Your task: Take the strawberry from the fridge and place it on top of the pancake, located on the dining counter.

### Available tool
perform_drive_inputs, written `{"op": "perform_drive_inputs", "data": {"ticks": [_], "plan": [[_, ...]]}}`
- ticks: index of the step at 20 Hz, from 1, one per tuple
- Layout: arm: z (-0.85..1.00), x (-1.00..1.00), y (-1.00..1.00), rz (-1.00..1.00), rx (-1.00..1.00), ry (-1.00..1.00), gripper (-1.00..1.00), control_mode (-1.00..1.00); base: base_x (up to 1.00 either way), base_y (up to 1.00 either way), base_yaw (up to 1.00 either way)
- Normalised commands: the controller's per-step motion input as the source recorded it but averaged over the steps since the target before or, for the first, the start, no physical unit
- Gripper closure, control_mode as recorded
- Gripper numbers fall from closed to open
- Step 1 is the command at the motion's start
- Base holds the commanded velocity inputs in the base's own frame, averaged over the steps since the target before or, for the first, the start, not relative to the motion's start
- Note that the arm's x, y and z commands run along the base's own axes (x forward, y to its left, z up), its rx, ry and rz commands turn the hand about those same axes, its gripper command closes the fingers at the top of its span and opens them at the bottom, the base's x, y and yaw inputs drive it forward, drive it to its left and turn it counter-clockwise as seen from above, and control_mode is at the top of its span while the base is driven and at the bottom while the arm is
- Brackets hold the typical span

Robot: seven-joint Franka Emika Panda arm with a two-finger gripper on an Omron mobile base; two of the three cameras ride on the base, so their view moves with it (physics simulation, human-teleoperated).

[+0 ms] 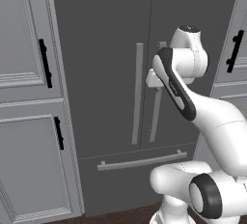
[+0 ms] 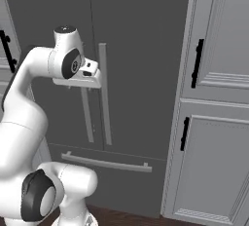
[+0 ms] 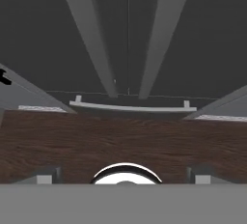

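Here the open gripper point(image 3: 125, 177) faces the shut fridge point(image 1: 111, 49), apart.

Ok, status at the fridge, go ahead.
Two-finger gripper open, empty, at the pale bar handles. Tall dark grey double-door fridge shut, both doors and bottom drawer. Nothing in the way.

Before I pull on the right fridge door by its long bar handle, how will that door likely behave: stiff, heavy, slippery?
The fridge door is tall and wide, so probably heavy and swinging slowly. The bar handle looks rigid and smooth; the open fingers might slide down it. Both doors sit shut, so expect some initial resistance.
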Motion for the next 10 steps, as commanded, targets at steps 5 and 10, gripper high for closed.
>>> {"op": "perform_drive_inputs", "data": {"ticks": [5, 10], "plan": [[0.0, 0.0, 0.0, 0.0, 0.0, 0.0, -1.0, 1.0, -0.41, 0.0, 0.0], [0.0, 0.11, -0.15, -0.03, 0.0, -0.04, -1.0, -1.0, -0.01, -0.01, 0.0]]}}
